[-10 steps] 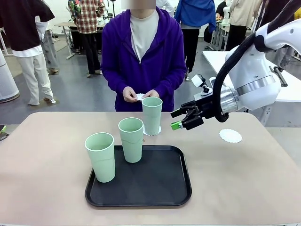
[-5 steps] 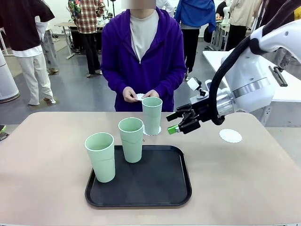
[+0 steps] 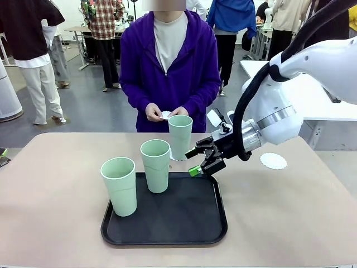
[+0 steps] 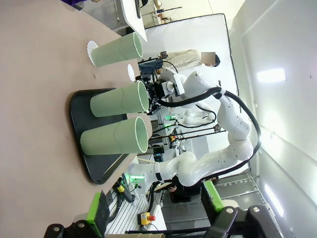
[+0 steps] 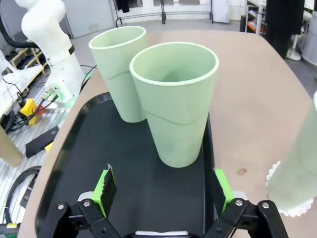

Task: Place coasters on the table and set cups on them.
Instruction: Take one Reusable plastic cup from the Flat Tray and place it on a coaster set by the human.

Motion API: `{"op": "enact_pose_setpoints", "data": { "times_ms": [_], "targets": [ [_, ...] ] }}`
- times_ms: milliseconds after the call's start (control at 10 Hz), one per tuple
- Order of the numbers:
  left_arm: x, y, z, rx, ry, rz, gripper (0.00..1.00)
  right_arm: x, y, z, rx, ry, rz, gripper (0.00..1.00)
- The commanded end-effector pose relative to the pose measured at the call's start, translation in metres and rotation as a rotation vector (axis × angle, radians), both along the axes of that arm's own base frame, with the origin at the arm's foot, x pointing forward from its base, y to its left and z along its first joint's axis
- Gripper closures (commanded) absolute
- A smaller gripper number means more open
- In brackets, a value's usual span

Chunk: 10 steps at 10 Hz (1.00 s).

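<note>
A: What is changed?
B: The right tool point(image 3: 192, 162), jaws apart and empty, is brought down and leftward, away from the bare coaster point(image 3: 273, 161), to the tray point(image 3: 167, 242) edge beside the middle cup point(image 3: 155, 166).
A: Task standing?
B: The far cup point(image 3: 180, 137) is seated on a coaster on the desk point(image 3: 50, 184). Two are left on the tray. A grasp of the middle cup is judged next. The left tool point(image 4: 152, 203) is held apart, idle.

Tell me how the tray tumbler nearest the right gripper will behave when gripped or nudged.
The tumbler is tall and narrows toward its base, so a high push would probably tip it. It looks empty and thin-walled, so likely light. Its smooth taper might slip down between the right gripper's fingers unless squeezed firmly.
</note>
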<state>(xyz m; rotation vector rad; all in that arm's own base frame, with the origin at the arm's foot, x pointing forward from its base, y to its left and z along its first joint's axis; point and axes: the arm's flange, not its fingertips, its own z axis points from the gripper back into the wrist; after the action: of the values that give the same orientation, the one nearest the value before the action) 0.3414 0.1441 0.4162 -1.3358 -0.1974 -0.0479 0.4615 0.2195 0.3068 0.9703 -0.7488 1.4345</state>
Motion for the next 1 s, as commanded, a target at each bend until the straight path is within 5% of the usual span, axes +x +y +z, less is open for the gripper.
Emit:
{"op": "enact_pose_setpoints", "data": {
  "times_ms": [0, 900],
  "targets": [
    [-0.001, 0.001, 0.002, -0.013, -0.016, -0.001, 0.0, 0.01, 0.013, -0.011, 0.064, -0.029, 0.009, 0.0],
    [-0.001, 0.001, 0.002, -0.013, -0.016, -0.001, 0.0, 0.01, 0.015, -0.015, 0.069, 0.016, 0.015, 0.0]
  ]
}}
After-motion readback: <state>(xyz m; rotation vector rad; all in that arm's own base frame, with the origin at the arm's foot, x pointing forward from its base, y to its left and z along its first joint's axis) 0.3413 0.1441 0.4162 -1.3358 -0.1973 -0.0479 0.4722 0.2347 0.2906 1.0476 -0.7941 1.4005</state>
